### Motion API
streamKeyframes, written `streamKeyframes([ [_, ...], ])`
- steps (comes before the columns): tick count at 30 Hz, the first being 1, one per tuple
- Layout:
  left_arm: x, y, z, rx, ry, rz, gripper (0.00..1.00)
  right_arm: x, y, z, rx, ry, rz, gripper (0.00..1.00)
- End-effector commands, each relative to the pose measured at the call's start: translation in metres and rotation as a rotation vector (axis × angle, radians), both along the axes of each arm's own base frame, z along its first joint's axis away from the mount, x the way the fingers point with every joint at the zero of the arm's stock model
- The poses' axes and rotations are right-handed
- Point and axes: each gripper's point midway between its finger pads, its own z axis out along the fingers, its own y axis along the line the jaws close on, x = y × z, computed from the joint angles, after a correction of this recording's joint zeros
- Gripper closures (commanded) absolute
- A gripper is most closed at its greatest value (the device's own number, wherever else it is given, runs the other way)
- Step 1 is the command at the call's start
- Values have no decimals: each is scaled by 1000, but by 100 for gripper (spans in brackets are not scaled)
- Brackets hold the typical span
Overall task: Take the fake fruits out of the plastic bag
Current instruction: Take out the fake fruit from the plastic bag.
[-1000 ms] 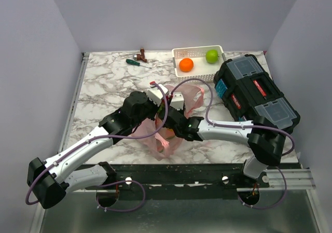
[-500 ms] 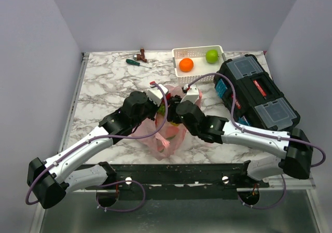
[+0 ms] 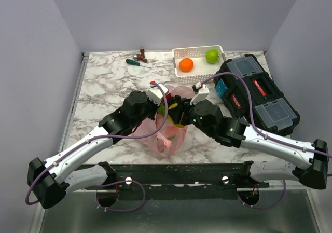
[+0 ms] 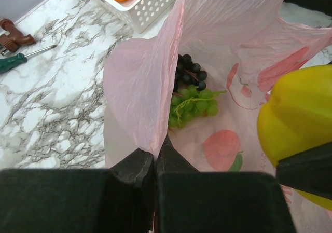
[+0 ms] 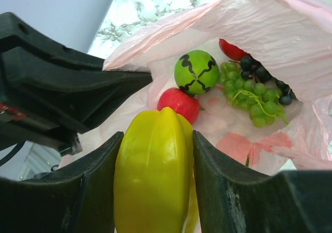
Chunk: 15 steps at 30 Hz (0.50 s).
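Top external view: the marble table (image 3: 104,87) carries everything, and the pink plastic bag (image 3: 174,137) sits near its front edge, between the two arms. A black toolbox (image 3: 257,93) lies to the right of the bag. Seen from the left wrist, the left gripper (image 4: 154,160) is clenched on the bag's near rim, pinching the thin film between its closed fingers so that the mouth stands open. The right gripper (image 5: 155,139) hangs over the bag's mouth, grasping a ridged yellow fruit (image 5: 153,176) between its two fingers, clear of the fruits lying inside the bag. Beyond the bag, toward the back wall, stands a white perforated basket (image 3: 197,49) holding an orange (image 3: 186,64) and a green apple (image 3: 211,56), apart from each other. Inside the bag, a green round fruit (image 5: 196,71) with black wavy lines touches a red apple (image 5: 179,103); beside them on the bag's floor lie the green grapes (image 5: 254,106) and, touching those, the dark grapes (image 5: 264,74). Left of the basket and well beyond the bag lies a green-handled screwdriver (image 3: 137,63).
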Motion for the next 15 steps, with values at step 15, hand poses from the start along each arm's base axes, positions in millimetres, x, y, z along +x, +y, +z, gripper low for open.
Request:
streamKeyframes([
  [15, 5, -2, 13, -10, -27, 9, 100, -15, -26, 140, 89, -237, 83, 97],
])
